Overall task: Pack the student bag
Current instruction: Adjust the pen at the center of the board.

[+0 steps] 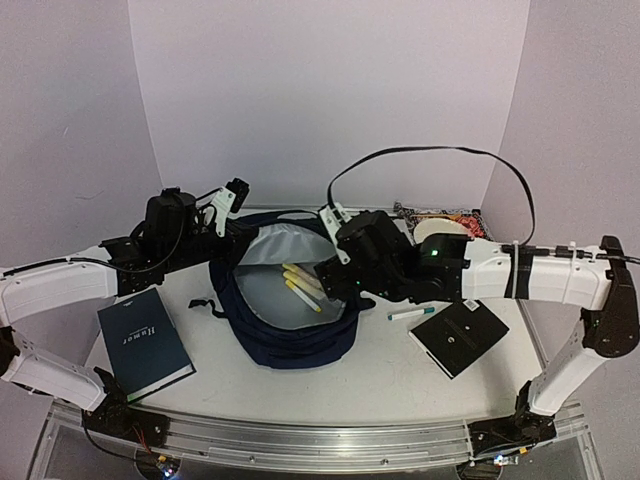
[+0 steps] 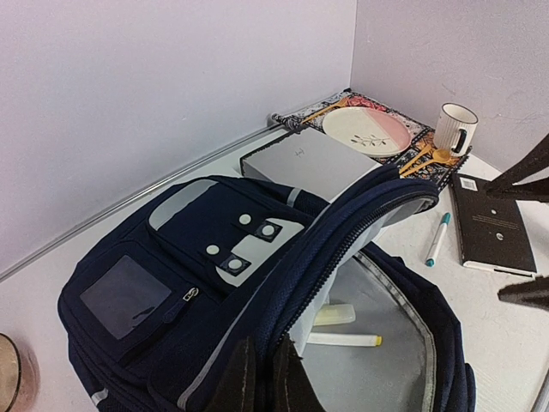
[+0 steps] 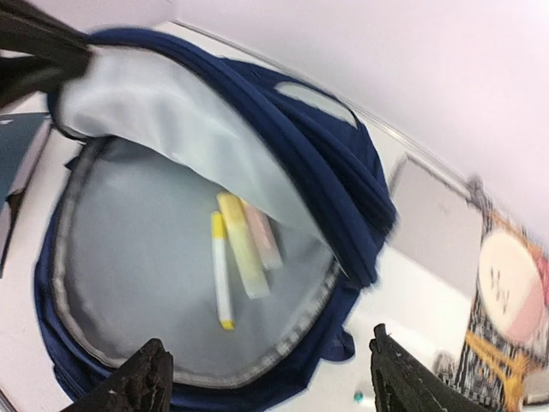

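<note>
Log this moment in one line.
left gripper: shut on student bag flap | right gripper: open over bag opening | highlighters: inside bag

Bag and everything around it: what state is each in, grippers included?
bag: open, flap lifted.
left gripper: shut on bag flap.
right gripper: open above bag.
highlighters: lying inside bag.
blue book: closed.
black notebook: closed.
mug: upright.

White counter (image 1: 390, 385). Carries the student bag (image 1: 300, 348) at centre, a dark hardcover book (image 1: 145, 343) at near left, a teal marker (image 1: 410, 313) beside a black notebook (image 1: 460, 338) at right, a grey box (image 2: 304, 159) and patterned mat (image 1: 468, 218) behind.
</note>
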Robot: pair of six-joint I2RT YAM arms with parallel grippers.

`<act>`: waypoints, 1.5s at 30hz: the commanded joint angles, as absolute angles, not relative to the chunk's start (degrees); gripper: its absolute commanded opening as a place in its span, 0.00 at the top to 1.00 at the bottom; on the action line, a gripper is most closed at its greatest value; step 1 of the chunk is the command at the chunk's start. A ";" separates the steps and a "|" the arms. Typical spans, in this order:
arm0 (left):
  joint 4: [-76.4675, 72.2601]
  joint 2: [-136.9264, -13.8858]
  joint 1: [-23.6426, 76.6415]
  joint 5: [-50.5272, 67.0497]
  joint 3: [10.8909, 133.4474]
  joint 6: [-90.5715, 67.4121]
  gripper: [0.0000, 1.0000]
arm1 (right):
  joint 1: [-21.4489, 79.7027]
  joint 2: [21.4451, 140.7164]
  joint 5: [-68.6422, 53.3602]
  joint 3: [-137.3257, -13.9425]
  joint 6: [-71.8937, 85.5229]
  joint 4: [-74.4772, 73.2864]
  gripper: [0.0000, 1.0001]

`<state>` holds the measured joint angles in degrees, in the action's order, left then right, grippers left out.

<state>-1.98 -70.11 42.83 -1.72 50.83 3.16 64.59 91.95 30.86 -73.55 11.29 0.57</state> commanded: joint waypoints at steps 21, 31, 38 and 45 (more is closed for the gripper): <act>-9.52 -66.12 43.37 -3.39 51.95 3.62 1.00 | 41.54 94.35 18.83 -63.07 61.52 -17.71 0.27; -9.54 -65.77 43.42 -3.52 51.92 3.87 1.00 | 37.70 102.70 17.70 -64.47 64.77 -17.35 0.35; -9.52 -65.35 43.39 -3.94 51.77 4.30 1.00 | 36.26 105.99 16.21 -63.85 66.57 -15.91 0.41; -9.50 -65.31 43.42 -3.63 51.86 4.27 1.00 | 35.60 108.64 14.26 -63.92 67.58 -13.71 0.51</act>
